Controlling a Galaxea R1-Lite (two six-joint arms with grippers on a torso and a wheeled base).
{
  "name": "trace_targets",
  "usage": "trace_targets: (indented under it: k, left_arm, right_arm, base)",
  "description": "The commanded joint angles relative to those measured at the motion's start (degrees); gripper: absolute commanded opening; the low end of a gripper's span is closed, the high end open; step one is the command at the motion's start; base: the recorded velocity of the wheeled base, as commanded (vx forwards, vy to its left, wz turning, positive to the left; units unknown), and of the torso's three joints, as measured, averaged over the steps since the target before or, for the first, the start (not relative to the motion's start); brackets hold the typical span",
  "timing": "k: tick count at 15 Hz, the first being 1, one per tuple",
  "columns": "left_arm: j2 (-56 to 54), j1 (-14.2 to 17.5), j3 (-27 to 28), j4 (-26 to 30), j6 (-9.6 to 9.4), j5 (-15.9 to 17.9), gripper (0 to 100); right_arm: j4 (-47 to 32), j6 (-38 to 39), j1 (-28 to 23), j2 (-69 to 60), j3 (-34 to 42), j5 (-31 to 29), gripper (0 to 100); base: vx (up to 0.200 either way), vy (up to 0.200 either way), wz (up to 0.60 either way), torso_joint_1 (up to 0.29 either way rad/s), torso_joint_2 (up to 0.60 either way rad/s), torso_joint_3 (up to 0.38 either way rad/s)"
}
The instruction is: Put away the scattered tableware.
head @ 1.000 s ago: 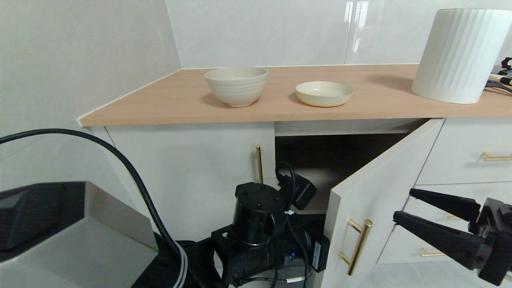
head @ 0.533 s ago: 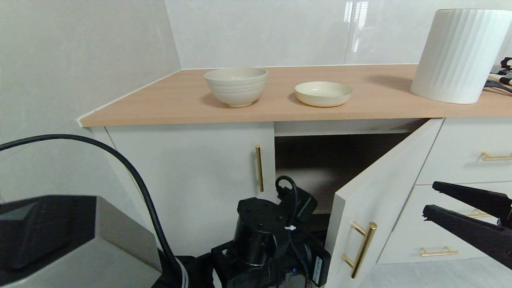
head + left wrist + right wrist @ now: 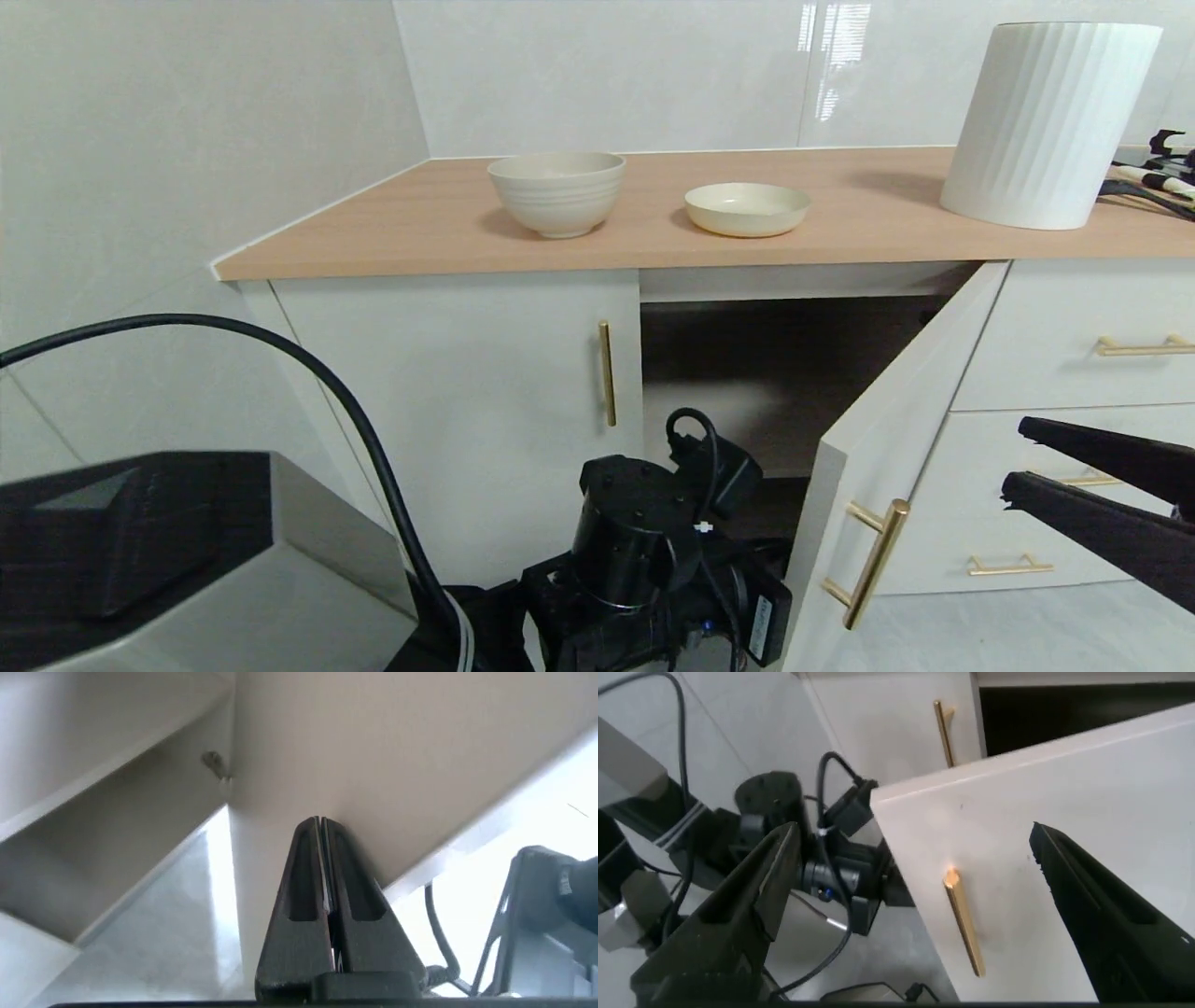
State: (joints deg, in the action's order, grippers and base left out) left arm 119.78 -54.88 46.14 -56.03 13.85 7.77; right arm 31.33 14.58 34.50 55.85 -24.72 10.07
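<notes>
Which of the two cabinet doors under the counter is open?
The right door, swung outward beside the drawers; the left door, below the bowl, is shut flush.

Right gripper (image 3: 1015,455): two long matte-black fingers, tapering down to blunt tips.
Left gripper (image 3: 319,826): black as well, each finger with a long recessed slot.
Left wrist (image 3: 635,518): fat black cylinder, small screws ringed on its cap.
Cable (image 3: 187,319): thick, black, one big arc; there's a white zip tie (image 3: 702,527) on thinner wires.
Arm housing (image 3: 187,560): angular grey panels, black face.
</notes>
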Motion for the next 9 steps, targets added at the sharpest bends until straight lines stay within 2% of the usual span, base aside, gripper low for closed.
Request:
trace_targets:
  k: [1, 4, 8, 9]
  left_arm:
    - [-0.34, -0.93, 0.97, 0.57, 0.04, 0.23, 0]
    - [-1.40, -4.97, 1.58, 2.15, -0.05, 0.32, 0]
    - [0.27, -11.91, 14.24, 16.65, 0.13, 0.50, 0]
    - [0.45, -13.23, 16.17, 18.50, 0.21, 0.50, 0]
  right_arm:
    - [0.14, 0.01, 0.04, -0.39, -0.15, 0.04, 100]
    - [0.05, 0.01, 0.04, -1.88, -0.94, 1.80, 100]
    - [0.05, 0.10, -0.05, -2.50, -3.14, 1.88, 100]
    - [0.05, 0.10, -0.05, -2.41, -3.23, 1.88, 100]
  base:
    - [0.000, 0.000, 0.00, 0.000, 0.00, 0.000]
    - [0.000, 0.000, 0.00, 0.000, 0.00, 0.000]
    - [0.000, 0.000, 0.00, 0.000, 0.00, 0.000]
    - [0.000, 0.000, 0.00, 0.000, 0.00, 0.000]
